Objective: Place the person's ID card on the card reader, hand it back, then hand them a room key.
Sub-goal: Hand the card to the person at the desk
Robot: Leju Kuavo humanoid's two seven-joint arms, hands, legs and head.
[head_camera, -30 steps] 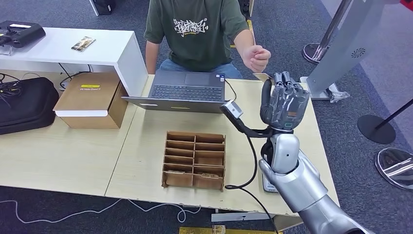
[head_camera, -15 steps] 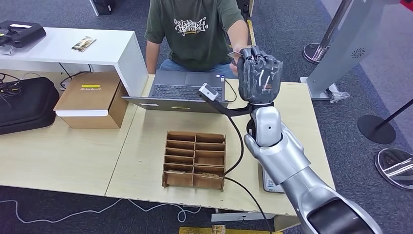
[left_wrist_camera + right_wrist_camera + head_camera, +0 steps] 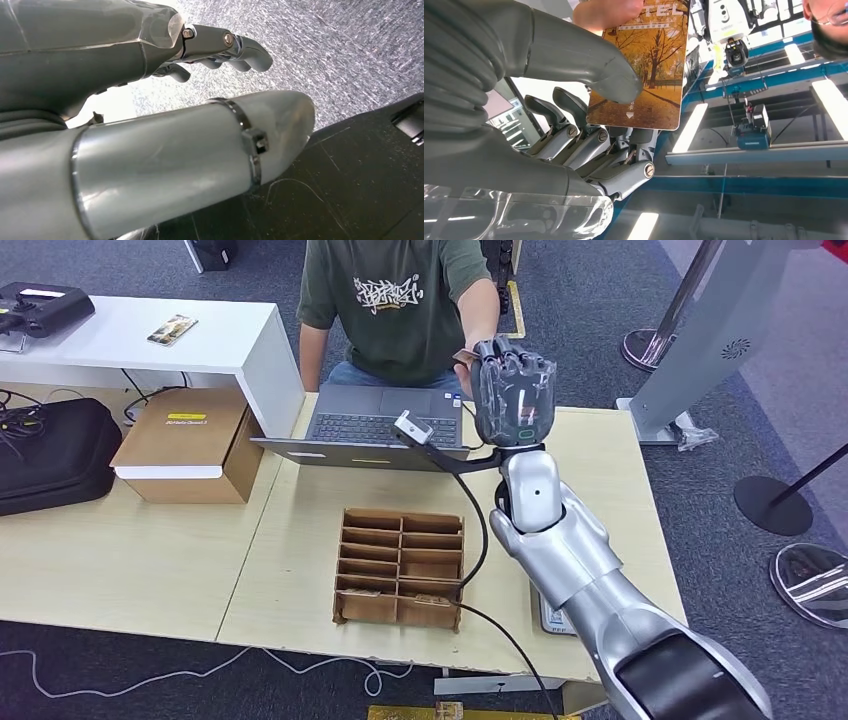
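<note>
My right hand is raised above the far edge of the table, in front of the seated person. In the right wrist view its thumb and fingers pinch a room key card printed with orange autumn trees. The person's fingers touch the card's far end. The card reader lies near the table's front right edge, mostly hidden behind my right forearm. My left hand hangs over grey carpet and holds nothing, its fingers loosely apart.
A cardboard divider box sits mid-table and an open laptop lies in front of the person. A brown carton and a black bag are on the left. Stanchion bases stand on the floor at the right.
My right hand has moved left and away from me, from over the table's right side to the person's hand, which has come onto the card.
</note>
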